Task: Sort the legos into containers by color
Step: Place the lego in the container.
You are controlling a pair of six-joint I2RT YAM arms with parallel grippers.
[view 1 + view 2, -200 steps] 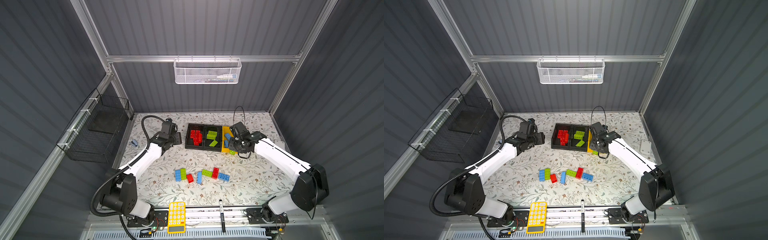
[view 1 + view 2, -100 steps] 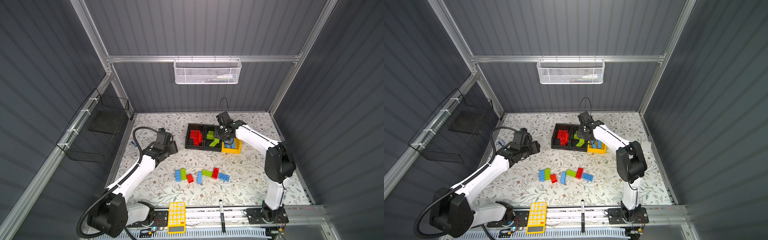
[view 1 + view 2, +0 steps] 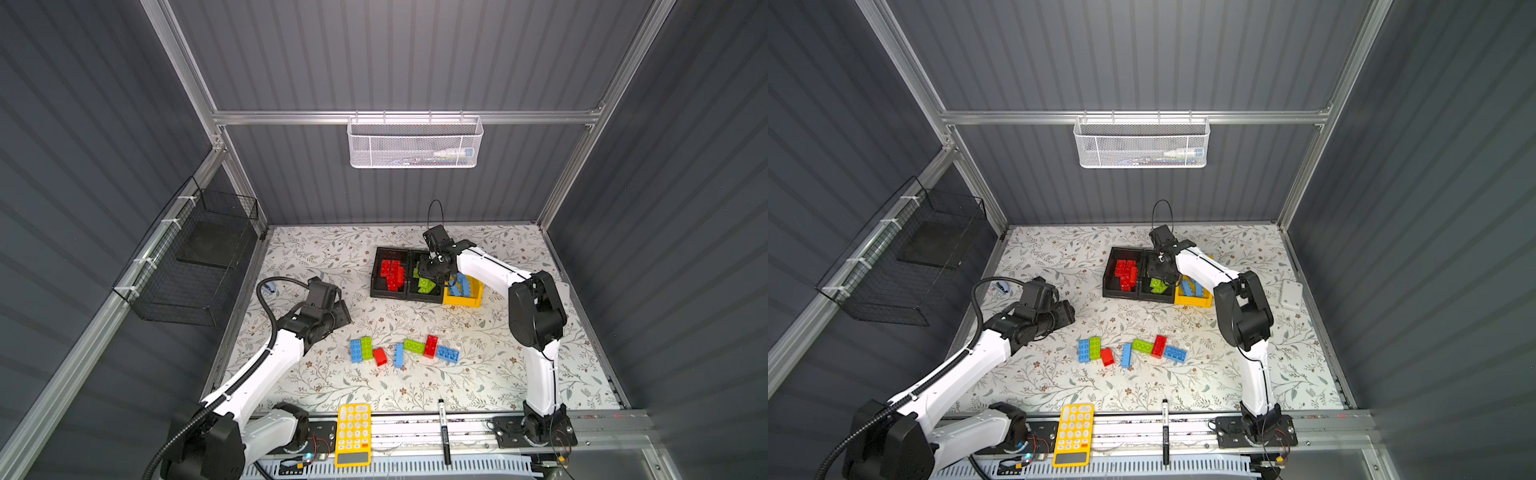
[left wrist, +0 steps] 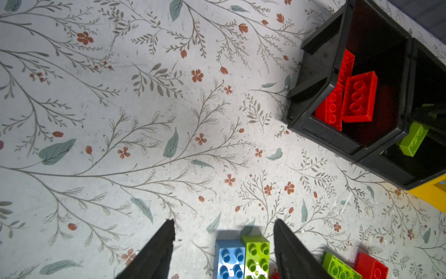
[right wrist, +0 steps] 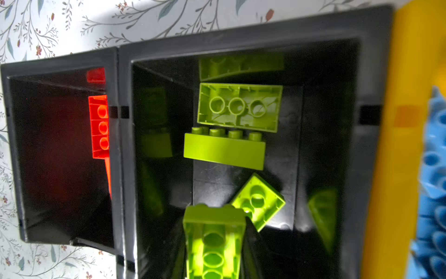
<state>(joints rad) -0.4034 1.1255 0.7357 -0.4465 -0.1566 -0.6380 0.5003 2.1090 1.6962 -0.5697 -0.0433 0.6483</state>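
My right gripper is shut on a green lego and hangs over the middle black bin, which holds several green legos. In both top views the right gripper is above that bin. The black bin on the left holds red legos, and the yellow bin holds blue ones. Several loose legos lie mid-table, among them a blue and green pair. My left gripper is open above the cloth, just left of the pair.
A yellow calculator and a black marker lie on the front rail. A black wire basket hangs on the left wall and a white mesh basket on the back wall. A small white plate lies at the right edge.
The right gripper moved from the yellow bin to over the green bin. The left arm drew back from beside the red bin towards the loose legos, its jaws a little wider.
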